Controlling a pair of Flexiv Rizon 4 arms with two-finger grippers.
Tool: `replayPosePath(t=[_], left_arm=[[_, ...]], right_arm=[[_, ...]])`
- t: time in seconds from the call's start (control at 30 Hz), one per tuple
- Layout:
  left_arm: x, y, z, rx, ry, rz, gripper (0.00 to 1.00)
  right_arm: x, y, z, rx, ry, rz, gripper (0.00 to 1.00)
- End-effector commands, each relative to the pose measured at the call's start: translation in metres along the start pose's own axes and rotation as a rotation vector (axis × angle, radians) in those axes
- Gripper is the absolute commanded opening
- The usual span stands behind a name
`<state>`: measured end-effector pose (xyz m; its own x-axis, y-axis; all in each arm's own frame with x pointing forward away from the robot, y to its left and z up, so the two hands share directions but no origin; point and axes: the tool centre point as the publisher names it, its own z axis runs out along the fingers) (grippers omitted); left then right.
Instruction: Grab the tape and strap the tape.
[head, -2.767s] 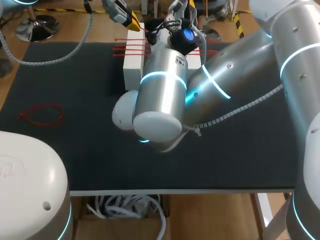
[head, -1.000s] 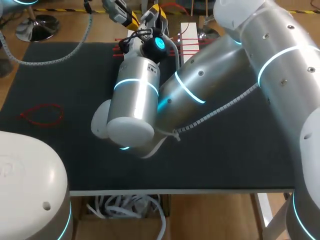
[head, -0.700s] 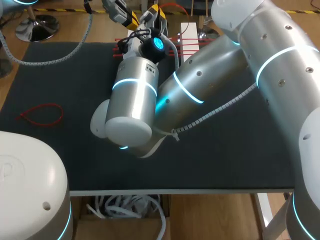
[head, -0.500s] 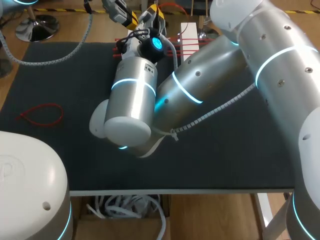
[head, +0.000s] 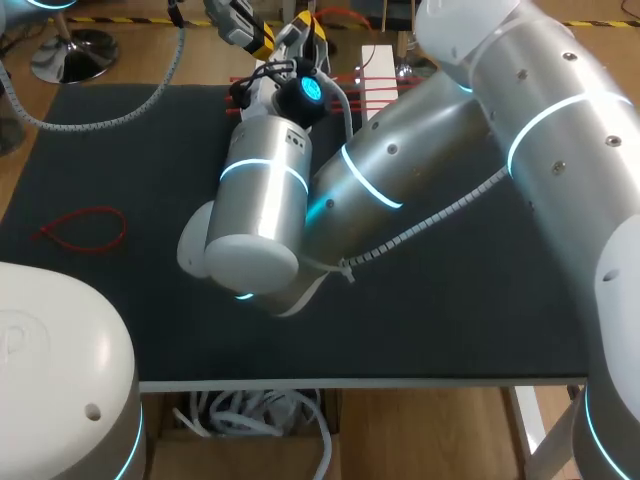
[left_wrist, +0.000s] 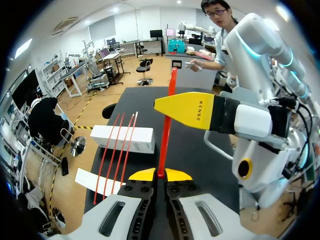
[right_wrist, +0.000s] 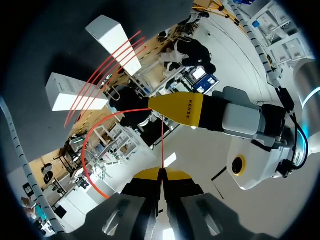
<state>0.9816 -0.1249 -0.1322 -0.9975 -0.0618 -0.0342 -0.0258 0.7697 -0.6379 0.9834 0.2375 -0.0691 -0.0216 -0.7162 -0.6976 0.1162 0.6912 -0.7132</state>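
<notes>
At the left of the dark table (head: 150, 150) a red loop (head: 85, 228) lies flat by itself, well apart from both arms. Up at the far edge the two grippers meet above the table, and the red strap (left_wrist: 166, 120) is caught between them. The left gripper (left_wrist: 160, 174) is clamped on one end of it, yellow tips nearly together with the strap pinched between them. From there the strap runs straight ahead along the line of the fingers, passes behind the other arm's yellow finger, and carries on past it to a free end. The right gripper (right_wrist: 161, 173) comes in crosswise to the left one and is also closed tight on the strap. In its own view a thin straight stretch leads from its tips to the left gripper's yellow finger, and the rest of the strap bows out from there in a wide arc to one side. Beneath and beside the grippers, two white blocks (left_wrist: 125, 140) lie apart on the table. Four spare straps (left_wrist: 117, 145) lie side by side across them, bridging the gap, their long axes roughly parallel to the held strap in the left wrist view.
</notes>
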Motion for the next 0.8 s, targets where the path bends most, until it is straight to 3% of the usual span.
replayPosePath(t=[0.03,0.8], left_arm=[[0.000,-0.001,-0.001,-0.005,0.002,-0.001,0.00],[0.000,-0.001,-0.001,-0.005,0.002,-0.001,0.00]], right_arm=[[0.000,0.005,-0.001,-0.003,0.002,-0.003,0.00],[-0.002,0.023,-0.002,-0.021,0.004,-0.015,0.00]])
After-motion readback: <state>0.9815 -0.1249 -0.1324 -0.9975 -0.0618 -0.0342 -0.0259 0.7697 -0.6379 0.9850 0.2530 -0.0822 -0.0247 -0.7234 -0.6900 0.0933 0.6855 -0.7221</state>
